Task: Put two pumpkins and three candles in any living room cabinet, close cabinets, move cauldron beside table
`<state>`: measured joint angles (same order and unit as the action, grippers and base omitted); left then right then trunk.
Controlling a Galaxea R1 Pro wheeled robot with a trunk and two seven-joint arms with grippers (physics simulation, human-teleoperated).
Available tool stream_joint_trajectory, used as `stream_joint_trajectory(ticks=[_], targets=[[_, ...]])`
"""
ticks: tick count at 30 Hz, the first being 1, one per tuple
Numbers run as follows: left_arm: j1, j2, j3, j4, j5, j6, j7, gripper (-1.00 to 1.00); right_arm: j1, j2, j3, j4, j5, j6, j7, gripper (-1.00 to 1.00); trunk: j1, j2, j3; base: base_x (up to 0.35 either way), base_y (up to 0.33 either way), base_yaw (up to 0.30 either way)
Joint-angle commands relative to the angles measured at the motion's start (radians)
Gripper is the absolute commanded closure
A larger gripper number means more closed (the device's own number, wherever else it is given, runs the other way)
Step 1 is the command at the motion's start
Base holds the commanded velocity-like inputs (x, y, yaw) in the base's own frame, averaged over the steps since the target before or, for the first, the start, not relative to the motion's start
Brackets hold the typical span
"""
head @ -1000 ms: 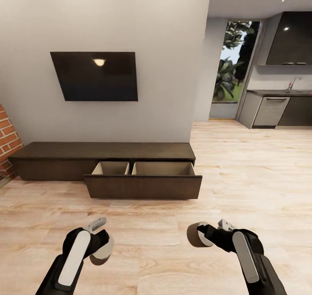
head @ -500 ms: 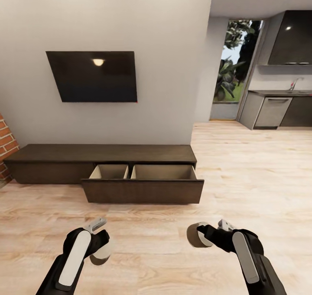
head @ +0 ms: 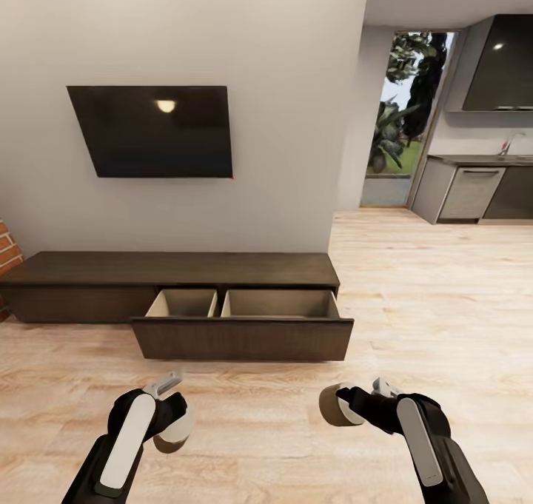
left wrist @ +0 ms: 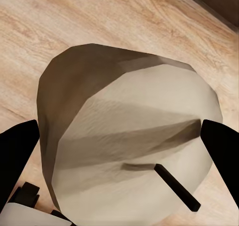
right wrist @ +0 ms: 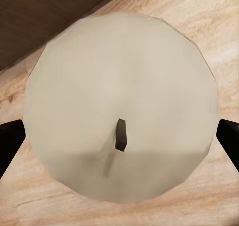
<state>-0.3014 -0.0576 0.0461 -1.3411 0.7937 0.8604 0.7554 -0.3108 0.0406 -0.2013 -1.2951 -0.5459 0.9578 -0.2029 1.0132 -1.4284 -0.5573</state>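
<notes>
Left to right across the head view: the left end effector (head: 172,422) is clenching a grey-beige candle (head: 176,428), carried low over the wooden floor (head: 266,445); in the left wrist view the same candle (left wrist: 124,141) is sitting between the two dark fingers (left wrist: 17,156), its short wick (left wrist: 177,186) pointing toward the camera. The right end effector (head: 348,404) is likewise grasping a second candle (head: 337,402), its round face turned inward; in the right wrist view this candle (right wrist: 122,106) is sitting squarely between the fingertips (right wrist: 10,139), wick (right wrist: 120,135) at centre. Ahead, against the wall below the dark screen (head: 152,130), the cabinet (head: 170,267) is standing with one wide drawer (head: 240,337) pulled out, its two pale compartments showing no contents from this angle. Both candles are well short of it.

The step in hand is judged to be the approach. Doing it well means rolling the base straight up to the drawer front and stopping just clear of it, then raising each arm over the front lip before lowering. Each candle should be released low inside a compartment, one arm at a time, so that neither is rolling out or striking the divider
</notes>
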Motion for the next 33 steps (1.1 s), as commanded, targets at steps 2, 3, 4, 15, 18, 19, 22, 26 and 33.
stream_joint_trajectory(ticks=[2,3,4,15,18,19,22,26,33], targets=[[-0.001,-0.001,0.001,-0.001,0.01,0.002,0.01,1.0,-0.001,0.001,-0.002,-0.001,-0.014,0.003,-0.009,1.0,0.0,-0.001,-0.001,0.159,0.0,0.0],[-0.001,-0.001,0.001,-0.001,0.01,0.002,0.01,1.0,-0.001,0.002,-0.003,-0.001,-0.014,0.003,-0.009,1.0,0.0,-0.001,-0.001,0.156,0.0,0.0],[-0.001,-0.001,0.001,-0.001,0.01,0.002,0.01,1.0,-0.001,0.001,-0.003,-0.001,-0.014,0.002,-0.01,1.0,0.0,-0.001,-0.001,0.156,0.0,0.0],[-0.001,-0.001,0.0,-0.001,0.01,0.002,0.01,1.0,-0.001,0.002,-0.001,-0.001,-0.014,0.002,-0.01,1.0,0.0,-0.001,-0.001,0.213,0.0,0.0],[-0.001,-0.001,-0.006,-0.001,0.009,0.002,0.01,1.0,-0.001,0.002,0.0,-0.001,-0.014,0.002,-0.01,1.0,0.0,-0.001,-0.001,0.256,0.0,0.0],[-0.001,-0.001,-0.012,-0.001,0.009,0.002,0.01,1.0,-0.001,0.002,0.0,-0.001,-0.014,0.002,-0.01,1.0,0.0,-0.001,-0.001,0.257,0.0,0.0],[-0.001,-0.001,-0.025,-0.001,0.009,0.002,0.011,1.0,-0.001,0.001,0.0,-0.001,-0.014,0.002,-0.01,1.0,0.0,-0.001,-0.001,0.258,0.0,0.0],[-0.001,-0.001,-0.027,-0.001,0.009,0.002,0.011,1.0,-0.001,0.002,0.001,-0.001,-0.014,0.002,-0.01,1.0,0.0,-0.001,-0.001,0.271,0.0,0.0],[-0.001,0.0,-0.028,-0.001,0.009,0.002,0.01,1.0,-0.001,0.002,0.003,-0.001,-0.014,0.002,-0.01,1.0,0.0,-0.001,-0.001,0.278,0.0,0.0]])
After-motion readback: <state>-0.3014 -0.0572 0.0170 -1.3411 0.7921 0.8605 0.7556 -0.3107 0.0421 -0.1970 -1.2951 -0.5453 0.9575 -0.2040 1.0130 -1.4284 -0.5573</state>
